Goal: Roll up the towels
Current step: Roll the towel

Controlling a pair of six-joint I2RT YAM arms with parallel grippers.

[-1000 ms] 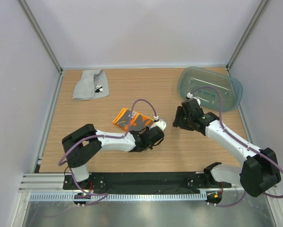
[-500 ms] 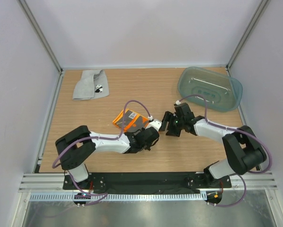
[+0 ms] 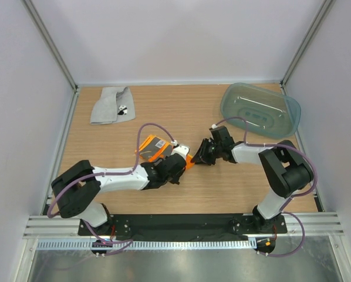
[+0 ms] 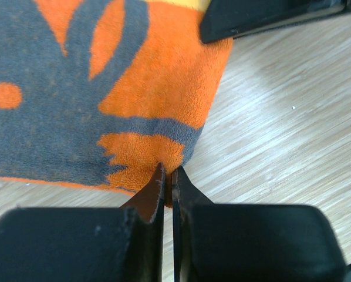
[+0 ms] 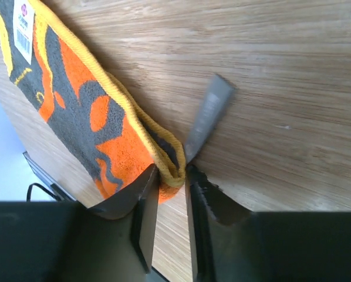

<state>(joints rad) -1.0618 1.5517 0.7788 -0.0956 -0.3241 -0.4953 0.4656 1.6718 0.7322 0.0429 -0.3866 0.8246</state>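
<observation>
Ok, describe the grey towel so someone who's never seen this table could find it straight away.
On the wooden table, look to the far left corner. The grey towel lies there by itself, loosely folded. It is plain pale grey cloth with one small dark mark, unlike the patterned orange towel mid-table and the translucent tub at the far right.

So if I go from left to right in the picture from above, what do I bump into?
First the grey towel → orange towel → right gripper, pinching that towel's corner → blue-green plastic tub.
</observation>
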